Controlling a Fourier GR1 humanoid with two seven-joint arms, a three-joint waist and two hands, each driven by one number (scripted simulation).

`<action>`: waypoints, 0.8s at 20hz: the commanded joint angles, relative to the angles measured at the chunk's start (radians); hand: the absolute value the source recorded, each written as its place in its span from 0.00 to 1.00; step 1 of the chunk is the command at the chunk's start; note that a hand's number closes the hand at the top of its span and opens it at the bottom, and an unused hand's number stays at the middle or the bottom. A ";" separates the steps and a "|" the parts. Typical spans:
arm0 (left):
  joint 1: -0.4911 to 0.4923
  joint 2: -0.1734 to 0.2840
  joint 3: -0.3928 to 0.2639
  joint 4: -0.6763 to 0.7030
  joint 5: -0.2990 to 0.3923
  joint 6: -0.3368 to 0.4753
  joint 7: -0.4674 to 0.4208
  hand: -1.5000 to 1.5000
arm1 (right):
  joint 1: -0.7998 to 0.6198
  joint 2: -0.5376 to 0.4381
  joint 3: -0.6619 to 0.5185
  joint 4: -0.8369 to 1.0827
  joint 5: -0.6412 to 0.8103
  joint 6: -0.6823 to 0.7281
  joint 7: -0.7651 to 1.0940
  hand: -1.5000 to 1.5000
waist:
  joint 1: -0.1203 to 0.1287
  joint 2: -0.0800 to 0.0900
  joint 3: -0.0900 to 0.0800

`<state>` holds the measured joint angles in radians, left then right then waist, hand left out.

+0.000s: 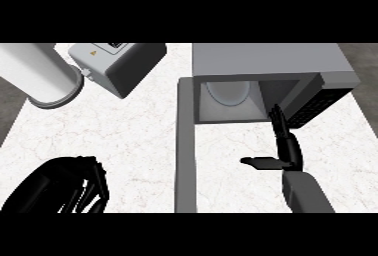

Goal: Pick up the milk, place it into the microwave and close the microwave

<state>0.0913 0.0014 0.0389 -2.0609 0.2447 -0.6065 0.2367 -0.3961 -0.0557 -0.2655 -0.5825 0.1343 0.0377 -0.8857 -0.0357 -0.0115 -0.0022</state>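
Note:
A grey appliance with a lever and a warning label stands on the counter at the back left, away from both hands. The microwave (266, 60) sits at the back right with its cavity open and a round white turntable (227, 93) inside. Its door (185, 150) swings out toward me as a long grey slab. My right hand (286, 147) is open in front of the cavity's right side, fingers straight and pointing at the microwave, thumb out to the left, holding nothing. My left hand (63, 187) rests open at the lower left.
A large white cylinder (40, 75) lies at the far left, next to the grey appliance. The marble counter (133, 145) spreads between the left hand and the open door. The microwave's dark control panel (319, 105) is just right of my right hand's fingertips.

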 commanded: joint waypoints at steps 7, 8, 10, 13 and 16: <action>-0.200 -0.001 -0.290 0.237 -0.240 0.167 -0.116 1.00 | 0.373 -0.022 0.078 -0.474 -0.050 0.122 0.094 0.00 | -0.010 0.005 0.000; -0.222 -0.001 -0.286 0.317 -0.274 0.155 -0.172 1.00 | 0.414 -0.042 0.071 -0.494 -0.061 0.143 0.100 0.00 | -0.009 0.008 0.000; -0.234 -0.001 -0.335 0.374 -0.317 0.157 -0.172 1.00 | 0.470 -0.057 0.076 -0.596 -0.070 0.152 0.141 0.00 | -0.009 0.008 0.000; -0.272 -0.001 -0.419 0.499 -0.395 0.238 -0.252 1.00 | 0.589 -0.063 0.095 -0.729 -0.075 0.176 0.117 0.00 | -0.010 0.009 0.000; -0.290 -0.001 -0.487 0.662 -0.424 0.345 -0.375 1.00 | 0.658 -0.094 0.109 -0.826 -0.068 0.207 0.121 0.00 | -0.008 0.011 0.000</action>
<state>-0.1634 0.0019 -0.3656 -1.5646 -0.1293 -0.3503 -0.0488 0.1422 -0.1153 -0.1742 -1.2565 0.0678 0.2051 -0.7751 -0.0443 -0.0034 -0.0025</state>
